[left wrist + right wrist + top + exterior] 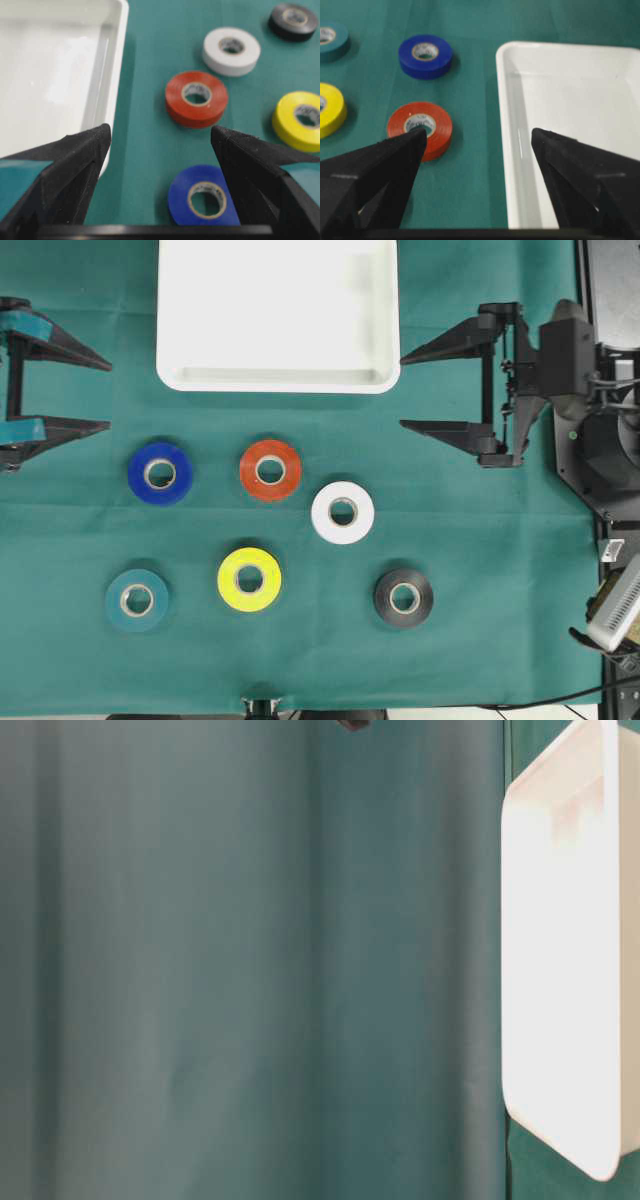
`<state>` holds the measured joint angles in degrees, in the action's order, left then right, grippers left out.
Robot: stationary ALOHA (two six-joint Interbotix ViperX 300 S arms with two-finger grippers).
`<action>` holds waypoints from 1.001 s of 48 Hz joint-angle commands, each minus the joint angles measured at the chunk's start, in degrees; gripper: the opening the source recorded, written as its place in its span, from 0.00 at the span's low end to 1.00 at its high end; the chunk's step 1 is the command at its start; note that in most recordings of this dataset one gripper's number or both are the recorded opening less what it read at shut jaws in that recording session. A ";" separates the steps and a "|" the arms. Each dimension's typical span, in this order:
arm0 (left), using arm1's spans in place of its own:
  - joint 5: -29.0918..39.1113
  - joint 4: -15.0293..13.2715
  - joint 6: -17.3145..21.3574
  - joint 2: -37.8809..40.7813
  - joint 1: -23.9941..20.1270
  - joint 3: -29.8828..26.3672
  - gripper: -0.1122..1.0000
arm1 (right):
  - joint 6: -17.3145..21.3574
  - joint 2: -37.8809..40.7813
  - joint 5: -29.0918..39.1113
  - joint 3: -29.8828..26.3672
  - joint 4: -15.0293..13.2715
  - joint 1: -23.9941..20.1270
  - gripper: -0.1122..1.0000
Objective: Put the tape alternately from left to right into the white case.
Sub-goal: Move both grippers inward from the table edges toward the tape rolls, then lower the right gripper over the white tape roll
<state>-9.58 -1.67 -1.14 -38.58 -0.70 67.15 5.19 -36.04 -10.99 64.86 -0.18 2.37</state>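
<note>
Several tape rolls lie flat on the green cloth below the white case (278, 380) (600, 870) (116, 75) (502, 100), which holds nothing: blue (160, 473) (204, 196) (425, 56), red-orange (270, 469) (196, 98) (421, 129), white (343, 512) (231, 50), teal (137, 600) (331, 40), yellow (249, 579) (299, 120) (329, 107) and black (404, 598) (293, 20). My left gripper (108, 396) (160, 137) stands open at the left edge, above the blue roll and apart from it. My right gripper (402, 392) (479, 139) stands open just right of the case's lower corner. Neither holds anything.
The green cloth (500, 570) covers most of the table. The right arm's black body (575, 390) and other equipment (620, 610) crowd the right edge. A black mount (262, 706) sits at the front edge.
</note>
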 commanded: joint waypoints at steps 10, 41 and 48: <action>-0.26 -0.18 0.00 6.59 -0.44 -3.25 0.95 | 0.18 6.50 2.20 -3.96 -0.09 -0.18 0.83; -0.18 -0.09 0.09 16.88 -0.44 -7.12 0.95 | 0.09 18.72 6.15 -10.37 -0.09 -2.29 0.83; 0.35 -0.18 0.09 16.52 -0.44 -7.12 0.95 | 0.09 18.72 6.50 -10.63 -0.26 -2.55 0.83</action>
<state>-9.23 -1.76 -1.14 -21.36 -0.97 61.26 5.27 -16.96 -4.48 55.55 -0.35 0.09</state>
